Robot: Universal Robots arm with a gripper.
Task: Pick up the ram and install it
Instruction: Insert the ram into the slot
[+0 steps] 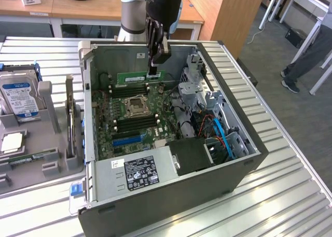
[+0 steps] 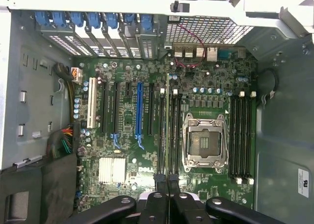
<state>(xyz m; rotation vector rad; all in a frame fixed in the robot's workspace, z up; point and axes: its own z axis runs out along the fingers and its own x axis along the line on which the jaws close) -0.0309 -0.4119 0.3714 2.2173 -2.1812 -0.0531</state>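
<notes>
One end effector (image 1: 154, 67) is closed on one ram (image 1: 137, 78), gripping its top edge. The stick stands on its long edge inside the open case (image 1: 171, 195), low over the slot bank on the far side of the one CPU socket (image 1: 136, 106); whether it touches a slot I cannot tell. A second bank lies on the socket's near side. The exterior view also shows the table (image 1: 290, 195) and, at its left, a grey tray (image 1: 49, 99) with one hard drive (image 1: 18, 94). In the wrist view the ram (image 2: 168, 126) is edge-on, a thin line between the fingers (image 2: 158, 192). That view adds one blue slot (image 2: 139, 111) and one white slot (image 2: 91, 104).
</notes>
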